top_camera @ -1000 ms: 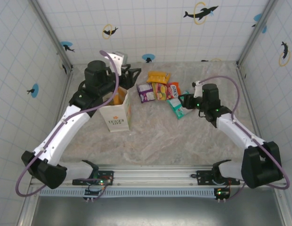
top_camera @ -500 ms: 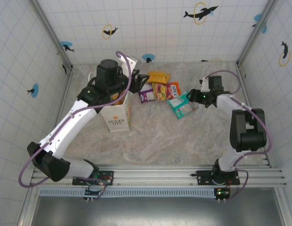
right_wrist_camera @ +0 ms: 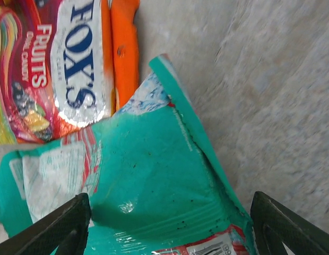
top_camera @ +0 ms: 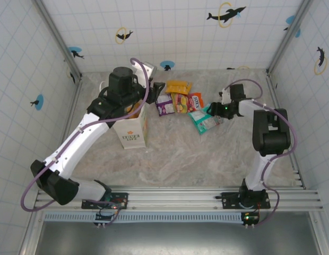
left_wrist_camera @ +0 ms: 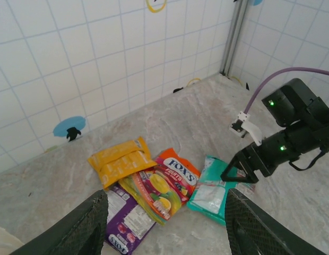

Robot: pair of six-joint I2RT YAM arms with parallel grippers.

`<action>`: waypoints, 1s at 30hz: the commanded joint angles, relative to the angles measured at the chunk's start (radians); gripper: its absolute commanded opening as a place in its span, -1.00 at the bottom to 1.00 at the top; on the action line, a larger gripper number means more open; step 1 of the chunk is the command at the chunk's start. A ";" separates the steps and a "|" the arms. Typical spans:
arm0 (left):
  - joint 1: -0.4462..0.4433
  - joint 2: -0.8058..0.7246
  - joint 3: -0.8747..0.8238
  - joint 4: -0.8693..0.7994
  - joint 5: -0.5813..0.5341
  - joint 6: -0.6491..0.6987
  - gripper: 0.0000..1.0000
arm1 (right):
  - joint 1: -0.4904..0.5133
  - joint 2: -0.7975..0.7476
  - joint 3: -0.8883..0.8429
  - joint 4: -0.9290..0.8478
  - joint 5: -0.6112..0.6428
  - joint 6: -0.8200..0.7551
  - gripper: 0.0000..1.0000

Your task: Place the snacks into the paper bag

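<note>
R gripper (right_wrist_camera: 171, 229) hung w/ jaws wide & empty over the flat teal foil packet (right_wrist_camera: 146, 178), prob. lining up a pinch, while L gripper (left_wrist_camera: 170, 234), also open w/ nothing held, waited by the upright white paper bag (top_camera: 131, 132), other shiny snack packets (top_camera: 178, 98) piled between them.

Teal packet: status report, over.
Right pincer open, astride teal packet. Left pincer open, empty, near snack pile. Fox's packet lies against teal packet. Paper bag upright.
</note>
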 commanded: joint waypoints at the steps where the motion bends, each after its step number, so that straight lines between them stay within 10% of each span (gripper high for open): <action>1: -0.003 0.000 0.004 0.003 -0.027 0.021 0.21 | 0.024 -0.029 -0.006 -0.086 -0.052 -0.029 0.59; 8: -0.003 -0.050 -0.050 0.052 -0.032 0.009 0.22 | 0.050 -0.156 -0.112 -0.131 -0.241 0.013 0.50; 13: -0.004 -0.071 -0.067 0.057 -0.016 0.000 0.23 | 0.052 -0.223 -0.122 -0.172 -0.010 0.048 0.52; 30: -0.004 -0.062 -0.068 0.055 -0.019 -0.001 0.22 | 0.053 0.035 0.062 -0.124 -0.160 -0.116 0.45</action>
